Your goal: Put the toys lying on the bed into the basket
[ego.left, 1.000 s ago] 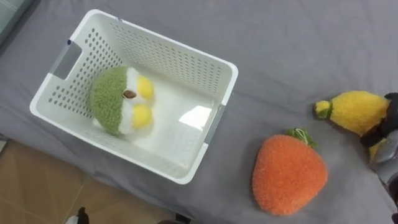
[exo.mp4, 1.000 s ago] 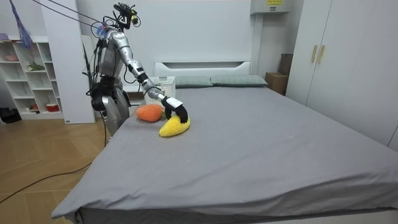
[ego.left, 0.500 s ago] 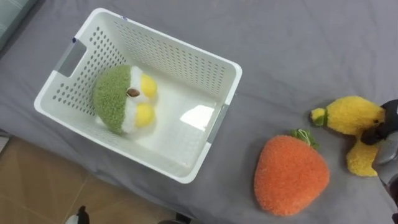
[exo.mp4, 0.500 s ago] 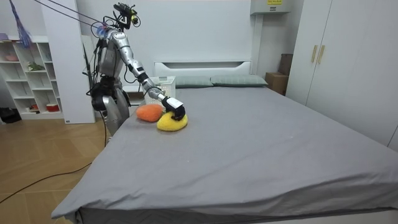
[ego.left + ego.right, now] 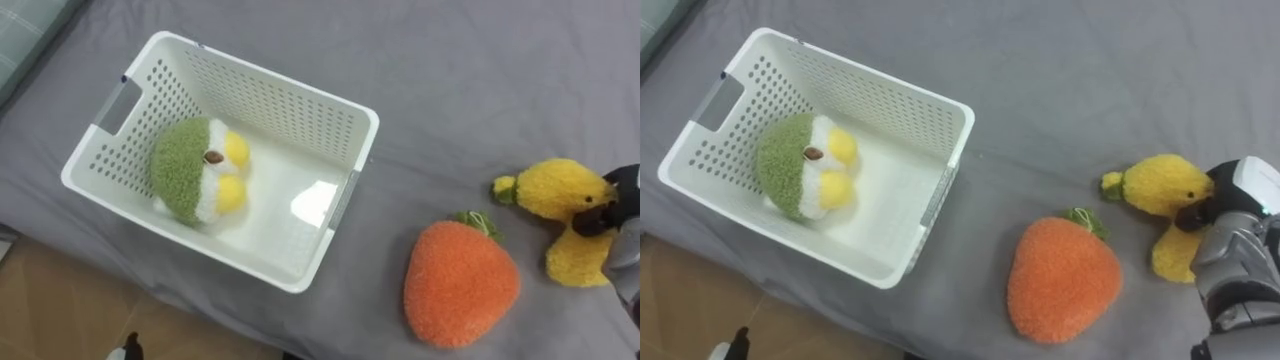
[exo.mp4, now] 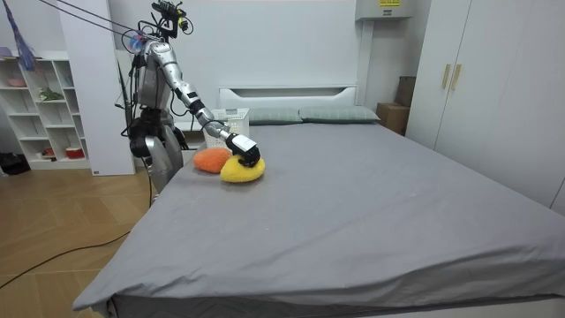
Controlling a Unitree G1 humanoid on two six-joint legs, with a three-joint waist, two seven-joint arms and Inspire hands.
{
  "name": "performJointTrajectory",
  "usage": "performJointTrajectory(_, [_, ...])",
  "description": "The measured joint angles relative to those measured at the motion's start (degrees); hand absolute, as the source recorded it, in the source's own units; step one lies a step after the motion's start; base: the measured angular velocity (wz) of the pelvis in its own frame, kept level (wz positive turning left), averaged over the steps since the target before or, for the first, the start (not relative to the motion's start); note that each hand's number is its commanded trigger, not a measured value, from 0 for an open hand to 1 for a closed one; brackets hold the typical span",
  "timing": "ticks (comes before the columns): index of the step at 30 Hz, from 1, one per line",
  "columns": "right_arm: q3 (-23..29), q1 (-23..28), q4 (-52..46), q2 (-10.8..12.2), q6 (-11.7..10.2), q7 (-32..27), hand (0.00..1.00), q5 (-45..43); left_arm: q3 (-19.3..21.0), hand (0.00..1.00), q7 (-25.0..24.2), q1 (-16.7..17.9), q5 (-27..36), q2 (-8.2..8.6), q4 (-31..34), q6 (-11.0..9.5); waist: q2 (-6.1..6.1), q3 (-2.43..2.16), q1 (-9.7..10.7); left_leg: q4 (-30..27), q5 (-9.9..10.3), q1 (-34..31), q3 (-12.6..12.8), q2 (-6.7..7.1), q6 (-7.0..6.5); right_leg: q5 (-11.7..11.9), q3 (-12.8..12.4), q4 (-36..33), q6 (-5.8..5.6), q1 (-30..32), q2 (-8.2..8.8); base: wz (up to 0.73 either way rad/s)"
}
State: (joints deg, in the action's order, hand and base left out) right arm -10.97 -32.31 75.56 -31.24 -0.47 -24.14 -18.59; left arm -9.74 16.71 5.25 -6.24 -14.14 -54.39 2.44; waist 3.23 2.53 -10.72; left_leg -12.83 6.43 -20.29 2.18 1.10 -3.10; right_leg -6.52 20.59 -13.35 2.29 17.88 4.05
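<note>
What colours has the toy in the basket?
The plush toy is green, white and yellow, best in the left eye view.

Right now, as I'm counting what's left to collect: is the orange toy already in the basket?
No, the orange toy lies on the bed beside the basket, which holds a green toy.

Right hand (image 5: 1238,238) drawn back toward the robot, yellow plush toy (image 5: 1152,186) pulled nearer the orange plush toy (image 5: 1062,282)
</note>
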Motion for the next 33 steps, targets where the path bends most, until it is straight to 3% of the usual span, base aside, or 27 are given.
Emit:
performJointTrajectory(3, [2.2,0.9,-1.1,-0.5,-0.1,0.0,1.00,0.1,1.3,0.00,0.1,0.9,0.4,0.08,-0.2,-0.3,0.21,-0.29,1.0,0.7,0.0,2.4,0.7,-0.03,0.00,0.0,-0.5,0.2,-0.02,-1.8,-0.01,-0.13])
performJointTrajectory(7, [3.9,4.7,-5.7,-0.5,-0.1,-0.1,1.00,-0.2,3.8,0.00,0.1,2.2,-0.1,0.17,-0.8,-0.6,0.97,-1.53,1.4,2.9,0.0,7.1,2.6,-0.30,0.08,-0.1,-2.1,0.9,-0.10,-5.1,-0.45,-0.22])
performJointTrajectory(10, [5.7,5.6,-10.3,-0.5,-0.7,0.0,1.00,-2.2,4.7,0.00,0.1,2.7,-0.1,0.38,-0.8,-0.9,1.19,-1.81,3.0,3.4,-0.1,9.5,3.7,-0.33,0.12,-0.1,-3.2,1.2,-0.17,-7.0,-0.57,-0.16])
performJointTrajectory(12, [6.0,7.5,-14.1,-0.4,-0.5,0.0,1.00,-2.3,5.3,0.00,0.1,3.2,-0.1,0.28,-0.7,-1.3,1.69,-2.03,3.5,3.9,-0.1,11.4,4.0,-0.36,0.15,-0.1,-3.3,2.0,-0.22,-8.9,-0.74,-0.07])
performJointTrajectory(16, [8.3,14.3,-27.4,0.6,0.5,0.3,1.00,-3.0,7.7,0.00,0.2,4.4,-0.2,0.50,-0.5,-1.2,2.90,-2.88,4.7,5.1,0.0,15.2,4.4,-0.39,0.27,-0.4,-3.9,2.9,-0.44,-12.4,-1.06,-0.05])
performJointTrajectory(21, [8.4,17.4,-40.2,1.7,0.7,0.4,1.00,-4.6,9.4,0.00,0.5,4.5,-0.1,1.03,-0.6,-1.3,3.04,-2.78,5.6,5.6,0.1,18.1,4.9,-0.39,0.30,-0.3,-4.3,3.6,-0.57,-15.4,-1.19,-0.05])
performJointTrajectory(23, [8.4,19.2,-46.2,2.7,0.6,0.5,1.00,-6.0,9.5,0.00,0.6,4.6,0.1,1.72,-0.7,-1.3,2.88,-2.43,5.7,5.7,0.4,19.8,5.0,-0.40,0.34,-0.5,-4.8,3.8,-0.78,-17.0,-1.34,-0.02])
performJointTrajectory(25, [8.4,20.8,-50.5,3.2,0.6,0.6,1.00,-7.1,9.5,0.00,0.5,4.5,-0.2,2.16,-0.8,-1.3,2.81,-2.39,5.6,5.6,0.7,20.1,5.0,-0.37,0.28,-0.6,-4.8,3.8,-0.96,-17.5,-1.32,0.00])
performJointTrajectory(33, [8.5,21.3,-63.8,4.3,0.5,2.5,1.00,-9.2,11.9,0.00,0.6,5.1,-2.4,2.97,1.7,-1.2,2.91,-2.38,5.9,5.6,0.8,20.5,5.0,-0.34,0.23,-0.7,-4.8,3.7,-0.98,-17.5,-1.26,0.00])
